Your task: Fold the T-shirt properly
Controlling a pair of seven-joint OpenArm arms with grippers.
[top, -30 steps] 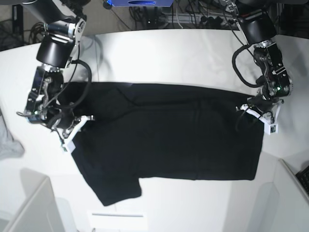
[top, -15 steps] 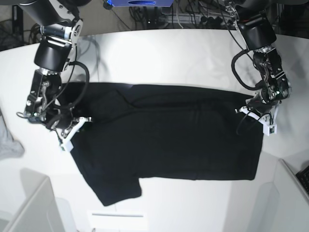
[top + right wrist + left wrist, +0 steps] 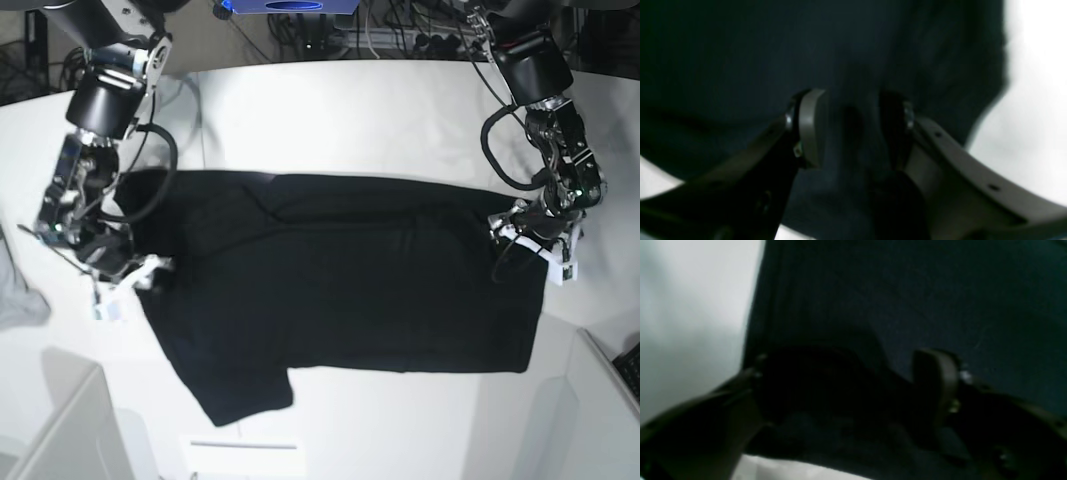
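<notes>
shirt: large plain black cloth T-shirt (image 3: pixel 350 280) flat on white table (image 3: pixel 380 110), long axis running arm to arm | left jaws (image 3: pixel 535 240) parted over one end | right jaws (image 3: pixel 125 290) parted at opposite end, nothing held

Black T-shirt (image 3: pixel 350 280) spread flat on white table (image 3: pixel 380 110).
Flanked by left gripper (image 3: pixel 535 245) and right gripper (image 3: pixel 125 285) at opposite edges.

White table (image 3: pixel 350 110); grey cloth (image 3: pixel 18 300) at edge; cables (image 3: pixel 400 40) behind; white strip (image 3: pixel 245 456).
</notes>
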